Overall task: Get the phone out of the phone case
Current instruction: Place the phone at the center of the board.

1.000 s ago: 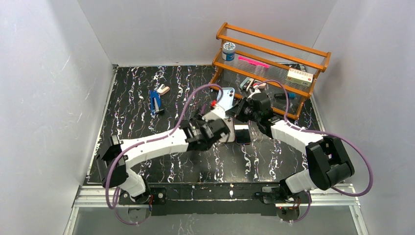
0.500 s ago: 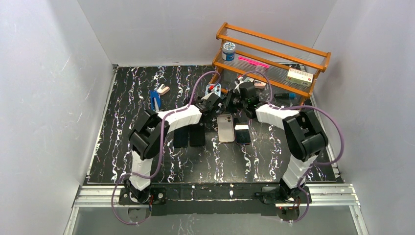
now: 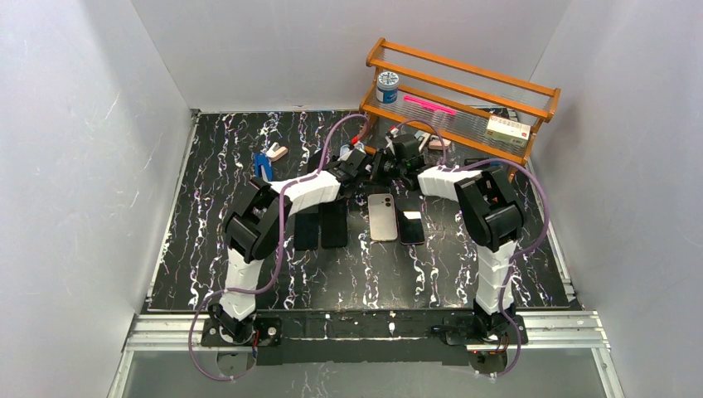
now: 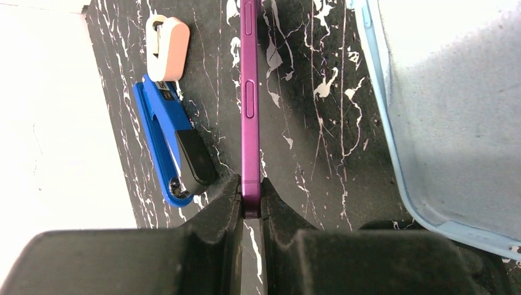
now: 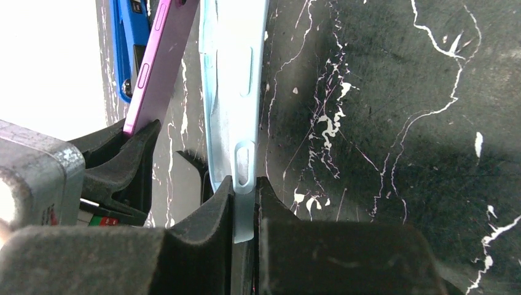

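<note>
In the left wrist view my left gripper [image 4: 250, 196] is shut on the bottom edge of the purple phone [image 4: 250, 110], which stands on edge above the table. The light blue phone case [image 4: 442, 110] hangs apart from it on the right, with a gap of table between them. The right wrist view shows my right gripper [image 5: 244, 196] shut on the case's [image 5: 236, 80] lower rim, the phone [image 5: 156, 67] tilting away on the left. From above, the left gripper [image 3: 358, 159] and right gripper [image 3: 388, 162] face each other at the back of the table; phone and case are hard to make out there.
A blue stapler-like tool [image 4: 166, 135] and a small beige item [image 4: 167, 40] lie left of the phone. Two phones [image 3: 381, 217] [image 3: 410, 225] and two black slabs [image 3: 334, 224] [image 3: 307, 230] lie mid-table. A wooden rack [image 3: 464, 91] stands back right.
Both arms have drawn back from mid-table toward the rack and folded up. Their grippers now meet at the back, each still shut on what it holds.
</note>
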Available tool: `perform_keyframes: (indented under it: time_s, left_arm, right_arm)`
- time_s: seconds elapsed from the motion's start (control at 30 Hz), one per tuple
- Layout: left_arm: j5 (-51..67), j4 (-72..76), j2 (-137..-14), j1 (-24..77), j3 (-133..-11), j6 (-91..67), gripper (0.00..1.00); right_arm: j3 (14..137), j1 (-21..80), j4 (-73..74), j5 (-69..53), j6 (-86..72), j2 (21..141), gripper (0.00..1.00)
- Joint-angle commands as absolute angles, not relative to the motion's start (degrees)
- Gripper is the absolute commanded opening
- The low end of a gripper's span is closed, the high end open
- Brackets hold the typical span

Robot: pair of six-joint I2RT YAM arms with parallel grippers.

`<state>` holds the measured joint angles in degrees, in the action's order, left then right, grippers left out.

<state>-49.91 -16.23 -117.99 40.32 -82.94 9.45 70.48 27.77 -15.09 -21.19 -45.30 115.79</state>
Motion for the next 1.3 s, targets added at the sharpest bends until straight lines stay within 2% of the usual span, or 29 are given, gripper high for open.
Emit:
perform_keyframes:
  time_s: [0.0,0.4,0.67,0.8,1.07,1.27]
  left_arm:
    - [-48.89,-17.63,-118.35,40.34,-81.03,6.9,0.04]
    - [-49.16,-18.71,-118.32,40.34,-79.82,4.7,0.25]
    - [-45.73,-19.77,-116.35,40.34,-80.38,2.24,0.39]
    - [-44.61,-20.91,-115.73,40.01,-81.06,0.55,0.53]
    - [-35.73,-21.51,-111.32,37.7,-81.77,-6.14,0.76]
    - [-28.64,-21.58,-109.87,35.36,-82.71,-11.25,0.83]
  right_arm:
    - [74.14,28.11,-17.03,-23.22,-45.88,117.22,0.01]
    - [77.24,28.56,-15.83,-23.97,-45.22,121.12,0.01]
    - [79.32,29.07,-13.68,-25.17,-44.32,122.78,0.05]
    - [79.37,29.02,-13.28,-25.03,-44.3,123.14,0.05]
    - [80.81,29.33,-10.84,-25.72,-44.05,124.09,0.07]
    - [81.82,29.74,-8.28,-26.43,-43.84,124.22,0.1]
